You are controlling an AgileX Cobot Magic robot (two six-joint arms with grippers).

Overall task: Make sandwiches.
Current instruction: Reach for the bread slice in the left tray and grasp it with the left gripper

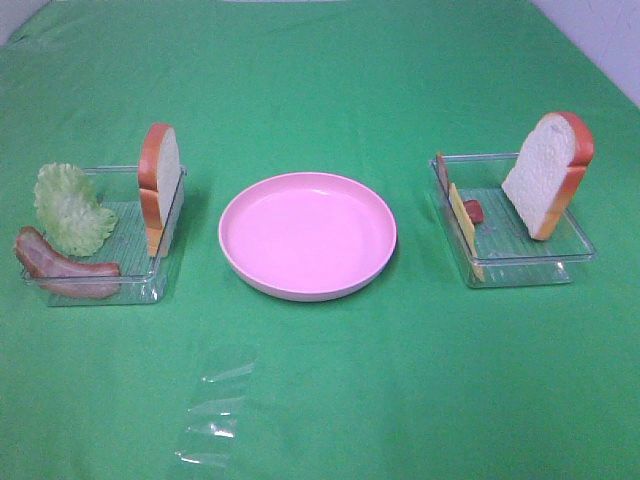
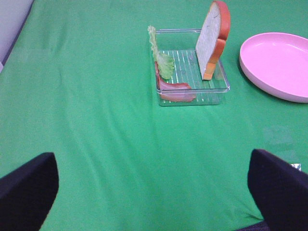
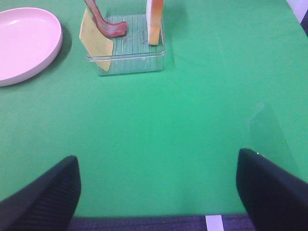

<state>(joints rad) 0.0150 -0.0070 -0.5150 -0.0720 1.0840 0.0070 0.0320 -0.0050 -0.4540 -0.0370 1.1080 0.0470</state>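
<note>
The sandwich pieces lie in two clear trays. In the left tray [image 1: 150,285] a bread slice [image 1: 160,185] stands on edge beside a frilly lettuce leaf [image 1: 70,208] and a bacon strip [image 1: 62,265]. The right tray [image 1: 520,270] holds a leaning bread slice [image 1: 548,172], a yellow cheese slice [image 1: 463,222] and a bacon strip [image 1: 474,211]. My left gripper [image 2: 154,187] is open, well short of its tray [image 2: 192,98]. My right gripper [image 3: 159,185] is open too, back from its tray [image 3: 127,65]. Neither arm shows in the exterior high view.
A round pink plate [image 1: 307,235] sits between the trays, seen also as the plate [image 2: 279,67] and the plate [image 3: 24,43] in the wrist views. A crumpled clear film [image 1: 213,415] lies near the front edge of the green cloth.
</note>
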